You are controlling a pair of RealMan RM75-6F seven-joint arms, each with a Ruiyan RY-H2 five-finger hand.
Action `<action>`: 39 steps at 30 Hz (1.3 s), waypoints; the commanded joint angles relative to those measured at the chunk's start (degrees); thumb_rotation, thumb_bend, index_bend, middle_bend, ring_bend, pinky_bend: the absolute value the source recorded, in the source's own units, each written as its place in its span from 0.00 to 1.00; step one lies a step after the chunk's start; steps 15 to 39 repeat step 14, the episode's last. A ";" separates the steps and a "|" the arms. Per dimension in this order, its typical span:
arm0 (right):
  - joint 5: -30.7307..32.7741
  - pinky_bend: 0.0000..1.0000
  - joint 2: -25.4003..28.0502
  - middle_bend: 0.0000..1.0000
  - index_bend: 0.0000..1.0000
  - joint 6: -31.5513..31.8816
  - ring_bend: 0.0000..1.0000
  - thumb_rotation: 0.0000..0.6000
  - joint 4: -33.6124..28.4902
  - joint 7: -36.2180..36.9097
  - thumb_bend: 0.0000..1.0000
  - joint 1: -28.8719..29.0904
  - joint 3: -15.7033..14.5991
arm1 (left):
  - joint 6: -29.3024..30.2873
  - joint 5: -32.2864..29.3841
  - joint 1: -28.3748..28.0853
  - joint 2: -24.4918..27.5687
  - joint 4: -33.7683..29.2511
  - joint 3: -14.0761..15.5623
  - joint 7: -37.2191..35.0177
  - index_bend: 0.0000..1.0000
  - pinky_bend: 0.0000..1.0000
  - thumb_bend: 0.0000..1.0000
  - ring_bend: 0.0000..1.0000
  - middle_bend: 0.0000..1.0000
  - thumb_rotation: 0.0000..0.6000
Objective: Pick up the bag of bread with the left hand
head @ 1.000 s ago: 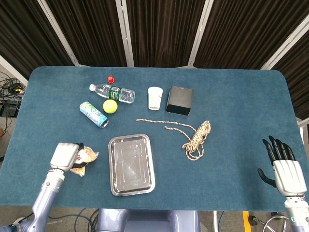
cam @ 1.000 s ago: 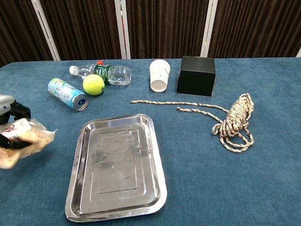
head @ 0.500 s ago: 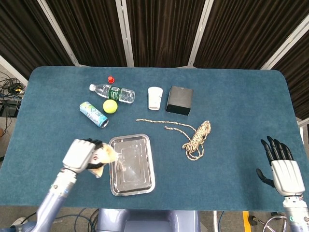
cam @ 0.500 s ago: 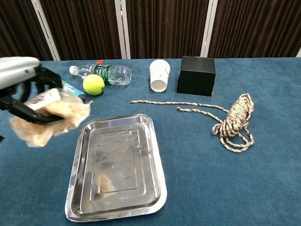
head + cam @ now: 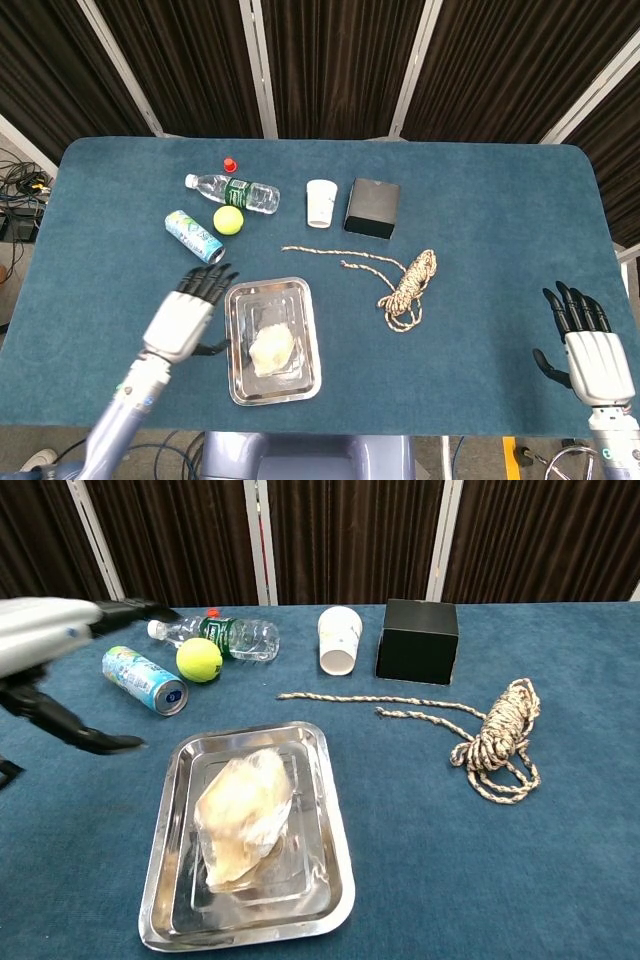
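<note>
The bag of bread, a clear bag with pale bread inside, lies in the steel tray at the table's front. My left hand hovers just left of the tray, fingers spread, holding nothing and apart from the bag. My right hand stays at the table's front right corner, fingers extended, empty; the chest view does not show it.
A can, tennis ball and water bottle lie behind the left hand. A paper cup and black box stand at centre back. A coiled rope lies right of the tray.
The left hand carried the bag rightward from the table's left, let it go into the tray, and now has its fingers spread. The right hand has barely moved.
</note>
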 commanded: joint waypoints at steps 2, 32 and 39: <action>0.11 0.10 -0.02 0.00 0.00 -0.11 0.00 1.00 -0.12 -0.21 0.30 0.00 -0.02 | 5.70 6.42 5.78 9.08 0.48 3.87 -9.11 0.00 0.08 0.14 0.00 0.00 1.00; 0.12 0.10 -0.57 0.00 0.00 -0.79 0.00 1.00 -0.45 -1.89 0.30 0.31 -0.23 | 16.88 12.52 17.00 15.92 16.90 8.93 -27.66 0.00 0.00 0.04 0.00 0.00 1.00; 0.12 0.10 -0.57 0.00 0.00 -0.79 0.00 1.00 -0.45 -1.89 0.30 0.31 -0.23 | 16.88 12.52 17.00 15.92 16.90 8.93 -27.66 0.00 0.00 0.04 0.00 0.00 1.00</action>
